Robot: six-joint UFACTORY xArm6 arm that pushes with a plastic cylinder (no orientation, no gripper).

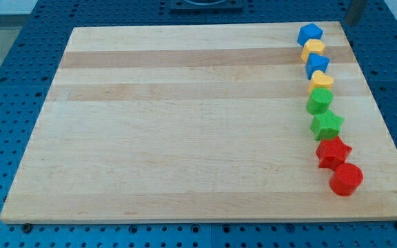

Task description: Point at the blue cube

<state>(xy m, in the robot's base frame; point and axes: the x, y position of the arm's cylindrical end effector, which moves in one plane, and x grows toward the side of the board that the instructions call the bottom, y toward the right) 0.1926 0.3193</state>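
Observation:
Several blocks stand in a column down the view's right side of the wooden board [185,124]. From the top they are a blue cube-like block [309,33], a yellow block [314,48], a second blue angular block [317,65], a yellow heart [322,80], a green block [319,101], a green star [327,125], a red star [333,151] and a red cylinder [346,179]. A dark blurred piece of my rod shows at the view's top right. My tip [351,21] is up and to the right of the top blue block, apart from it.
The board lies on a blue perforated table [5,83]. The block column runs close to the board's right edge. A dark fixture [205,4] shows at the view's top centre.

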